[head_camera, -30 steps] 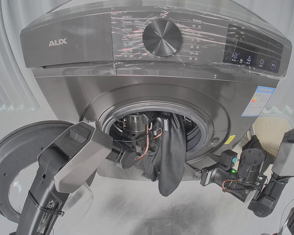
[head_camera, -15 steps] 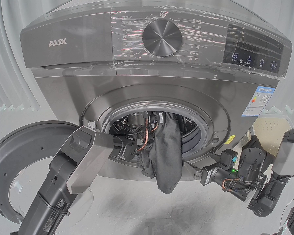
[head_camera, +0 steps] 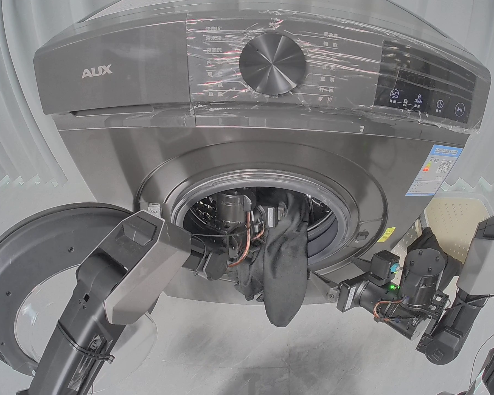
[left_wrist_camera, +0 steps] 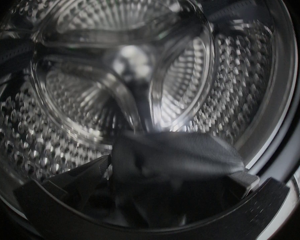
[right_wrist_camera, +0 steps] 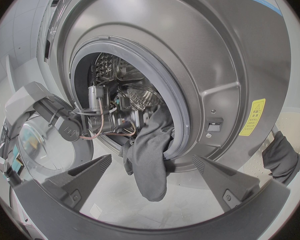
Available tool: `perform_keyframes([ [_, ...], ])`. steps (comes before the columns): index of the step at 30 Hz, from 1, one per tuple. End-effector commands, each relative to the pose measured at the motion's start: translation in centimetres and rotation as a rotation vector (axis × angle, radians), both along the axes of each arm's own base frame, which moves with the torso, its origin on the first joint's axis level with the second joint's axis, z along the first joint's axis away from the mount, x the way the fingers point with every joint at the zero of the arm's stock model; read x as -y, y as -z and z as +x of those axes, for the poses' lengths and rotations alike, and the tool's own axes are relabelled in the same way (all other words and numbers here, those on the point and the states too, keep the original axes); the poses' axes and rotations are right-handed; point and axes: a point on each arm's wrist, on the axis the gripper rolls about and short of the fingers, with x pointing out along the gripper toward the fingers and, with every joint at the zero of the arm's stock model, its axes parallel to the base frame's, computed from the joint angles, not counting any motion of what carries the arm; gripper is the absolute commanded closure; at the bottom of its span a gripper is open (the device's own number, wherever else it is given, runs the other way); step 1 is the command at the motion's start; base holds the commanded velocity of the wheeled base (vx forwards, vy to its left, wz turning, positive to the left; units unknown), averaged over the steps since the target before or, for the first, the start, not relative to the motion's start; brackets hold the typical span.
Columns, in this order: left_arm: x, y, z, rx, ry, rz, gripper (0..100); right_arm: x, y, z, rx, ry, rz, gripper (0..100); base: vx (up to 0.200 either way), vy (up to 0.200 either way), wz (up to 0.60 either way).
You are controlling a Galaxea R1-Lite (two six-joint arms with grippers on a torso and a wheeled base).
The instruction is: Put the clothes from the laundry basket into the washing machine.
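Left gripper: the left gripper (left_wrist_camera: 181, 169) is deep in the mouth of the drum (left_wrist_camera: 90, 84), its fingers spread wide and pinching nothing that I can see
Garment: the dark garment (head_camera: 282, 281) lies bunched across the gap between those fingers; the rest drapes over the grey door seal (right_wrist_camera: 180, 110) and hangs down outside the washing machine (head_camera: 269, 138), clear of the floor (head_camera: 230, 346)
Right gripper: the right gripper (right_wrist_camera: 150, 157) sits low on the near right of the opening, outside the machine, fingers wide apart and empty
In the way: the left arm takes up the left half of the opening, and the hanging cloth takes up the middle
Basket: a cream laundry basket (head_camera: 458, 220) stands right of the machine, with a second dark cloth (right_wrist_camera: 281, 157) over its rim
Door: the round door (head_camera: 22, 281) is swung fully open to the left
Room: pale glossy floor, with a white pleated curtain (head_camera: 11, 111) behind
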Motion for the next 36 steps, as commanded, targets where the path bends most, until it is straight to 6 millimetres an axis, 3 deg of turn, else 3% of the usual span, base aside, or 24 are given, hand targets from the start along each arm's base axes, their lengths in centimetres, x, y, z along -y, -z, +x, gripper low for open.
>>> perform_keyframes([
  [1, -0.8, -0.9, -5.0, -0.167, 0.092, 0.11, 0, 0.0, 0.0, 0.0, 0.002, 0.0, 0.001, 0, 0.0, 0.0, 0.0],
  [7, -1.1, 0.1, -7.5, -0.239, 0.172, 0.167, 0, 0.0, 0.0, 0.0, 0.003, 0.0, 0.002, 0, 0.0, 0.0, 0.0],
  [13, -0.8, 1.1, -8.2, -0.272, 0.225, 0.18, 0, -0.2, 0.0, 0.0, 0.0, -0.006, 0.0, 0, 0.0, 0.0, 0.0],
  [18, -0.6, 2.5, -7.6, -0.276, 0.222, 0.192, 0, -0.2, 0.1, -0.1, -0.001, -0.008, -0.001, 0, 0.0, 0.0, 0.0],
  [19, -0.6, 2.6, -7.4, -0.278, 0.219, 0.194, 100, -0.2, 0.1, -0.1, -0.001, -0.008, -0.001, 0, 0.0, 0.0, 0.0],
  [24, -0.8, 4.0, -7.1, -0.292, 0.206, 0.204, 100, -0.3, 0.0, -0.1, 0.002, -0.009, 0.001, 0, 0.0, 0.0, 0.0],
  [30, -0.5, 4.0, -6.6, -0.273, 0.2, 0.188, 100, -0.3, 0.2, -0.1, -0.003, -0.011, -0.003, 0, 0.0, 0.0, 0.0],
  [36, 0.5, 1.6, -2.8, -0.102, 0.065, 0.104, 100, -0.4, 0.2, -0.1, -0.002, -0.012, -0.002, 0, 0.0, 0.0, 0.0],
])
